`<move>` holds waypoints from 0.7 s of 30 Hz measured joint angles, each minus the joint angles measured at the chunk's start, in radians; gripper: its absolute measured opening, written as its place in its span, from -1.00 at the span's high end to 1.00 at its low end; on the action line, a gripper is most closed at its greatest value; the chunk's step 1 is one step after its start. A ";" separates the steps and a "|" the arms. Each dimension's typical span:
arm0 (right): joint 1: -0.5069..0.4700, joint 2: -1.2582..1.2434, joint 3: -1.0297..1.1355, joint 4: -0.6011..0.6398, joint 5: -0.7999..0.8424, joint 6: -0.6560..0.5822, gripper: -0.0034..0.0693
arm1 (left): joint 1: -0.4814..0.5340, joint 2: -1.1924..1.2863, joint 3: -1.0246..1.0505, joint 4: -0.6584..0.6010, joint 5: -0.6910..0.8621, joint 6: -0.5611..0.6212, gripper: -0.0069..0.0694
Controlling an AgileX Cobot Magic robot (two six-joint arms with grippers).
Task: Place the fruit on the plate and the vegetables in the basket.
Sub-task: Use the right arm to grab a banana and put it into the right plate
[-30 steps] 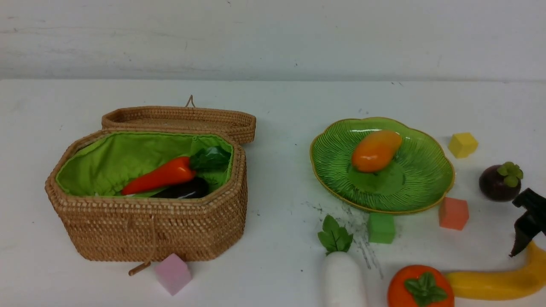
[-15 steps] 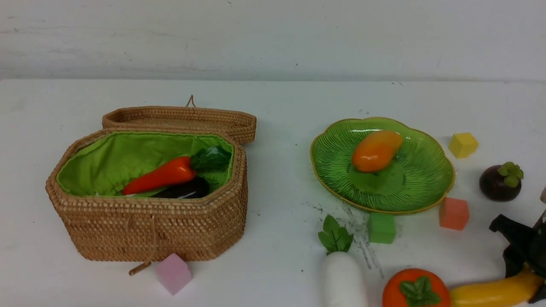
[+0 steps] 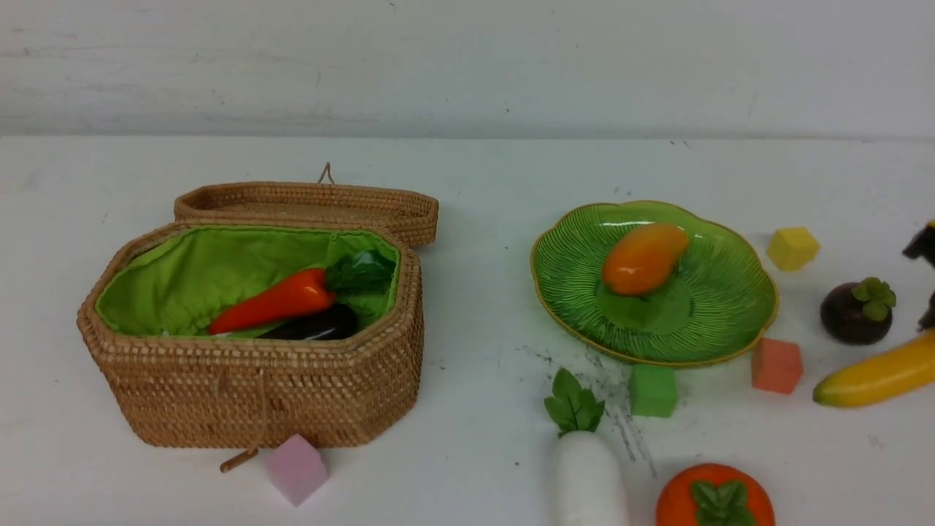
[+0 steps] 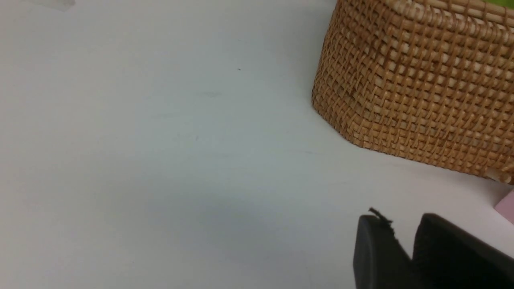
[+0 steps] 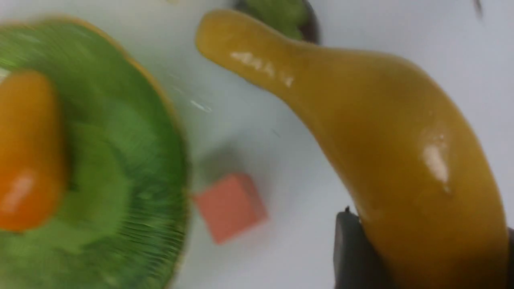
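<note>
Front cam sits between the arms, looking forward over the whole table (image 3: 475, 183). Left wrist cam is low, set back from the basket (image 4: 417, 80) wall. Right wrist cam hangs super close over the banana (image 5: 401, 160), and shares the plate (image 5: 132, 132) rim and salmon cube (image 5: 231, 206) with the front view.

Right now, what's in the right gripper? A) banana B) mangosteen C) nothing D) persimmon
A: in the right wrist view the banana sits clamped between the fingers of the right gripper, while the mangosteen and persimmon lie on the table with nothing touching them.
</note>
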 joint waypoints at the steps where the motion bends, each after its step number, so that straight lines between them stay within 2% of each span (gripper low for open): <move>1: 0.002 0.001 -0.044 0.016 0.008 -0.023 0.01 | 0.000 0.000 0.000 0.000 0.000 0.000 0.44; 5: 0.039 0.039 -0.146 0.036 0.034 -0.087 0.01 | 0.000 0.000 0.000 0.000 0.000 0.000 0.43; 11: 0.135 0.170 -0.254 0.040 0.073 -0.119 0.01 | 0.000 0.000 0.000 0.000 0.000 0.000 0.42; 21: 0.211 0.381 -0.431 0.040 0.200 -0.224 0.01 | 0.000 0.000 0.000 0.000 0.000 0.000 0.41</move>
